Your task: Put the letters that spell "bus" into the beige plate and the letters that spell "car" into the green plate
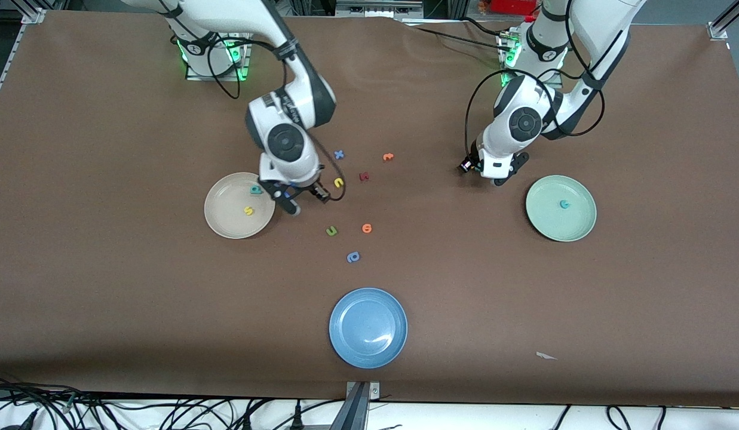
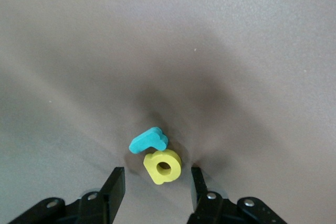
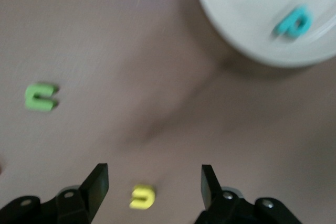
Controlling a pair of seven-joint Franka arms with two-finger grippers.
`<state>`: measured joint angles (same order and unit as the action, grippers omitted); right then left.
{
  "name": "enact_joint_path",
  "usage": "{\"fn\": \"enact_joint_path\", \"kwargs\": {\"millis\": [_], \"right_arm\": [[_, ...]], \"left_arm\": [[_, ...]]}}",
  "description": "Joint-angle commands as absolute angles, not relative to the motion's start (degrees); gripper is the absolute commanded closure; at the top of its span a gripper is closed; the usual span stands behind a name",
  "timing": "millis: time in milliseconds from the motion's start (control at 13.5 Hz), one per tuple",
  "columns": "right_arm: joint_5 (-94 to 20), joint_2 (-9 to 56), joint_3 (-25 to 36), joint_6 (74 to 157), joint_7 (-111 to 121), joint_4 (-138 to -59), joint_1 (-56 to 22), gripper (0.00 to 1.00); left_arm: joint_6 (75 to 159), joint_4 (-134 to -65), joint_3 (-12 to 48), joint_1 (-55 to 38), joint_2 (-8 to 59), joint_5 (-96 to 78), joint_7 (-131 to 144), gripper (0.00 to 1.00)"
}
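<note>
The beige plate (image 1: pixel 226 210) holds a teal "b" (image 1: pixel 255 190) and a yellow "s" (image 1: pixel 248 210). My right gripper (image 1: pixel 306 201) hangs open beside that plate's rim. In the right wrist view the yellow "u" (image 3: pixel 142 196) lies on the table between the open fingers of the right gripper (image 3: pixel 155 183), untouched. The green plate (image 1: pixel 548 216) holds a teal "c" (image 1: pixel 564 204). My left gripper (image 2: pixel 156 188) is open and low over the table, with the yellow "a" (image 2: pixel 163 166) and teal "r" (image 2: pixel 148 140) lying together just ahead of its fingertips.
Loose on the table's middle lie a green "u" (image 1: pixel 331 230), two orange letters (image 1: pixel 367 227) (image 1: pixel 388 156), a periwinkle letter (image 1: pixel 353 257), a blue "x" (image 1: pixel 339 154) and a dark red letter (image 1: pixel 364 177). A blue plate (image 1: pixel 368 327) sits nearest the front camera.
</note>
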<state>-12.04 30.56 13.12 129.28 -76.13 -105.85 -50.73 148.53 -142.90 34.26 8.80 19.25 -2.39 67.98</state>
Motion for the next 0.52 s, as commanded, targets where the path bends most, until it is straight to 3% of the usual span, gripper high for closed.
{"fn": "enact_joint_path", "kwargs": {"millis": [0, 223, 446], "right_arm": [[-13.0, 32.7, 13.6, 131.1, -80.3, -105.5, -53.4, 0.21], [-12.9, 34.2, 13.5, 133.5, -84.9, -105.6, -54.9, 0.21], [-13.2, 35.2, 13.5, 135.6, -87.9, -105.7, -55.9, 0.38]], "left_arm": [[148.0, -144.0, 35.1, 9.9, 17.7, -3.8, 66.0, 0.43], [148.2, -143.7, 35.1, 9.9, 17.8, -3.8, 66.0, 0.55], [148.2, -143.6, 35.1, 9.8, 17.8, -3.8, 66.0, 0.76]]}}
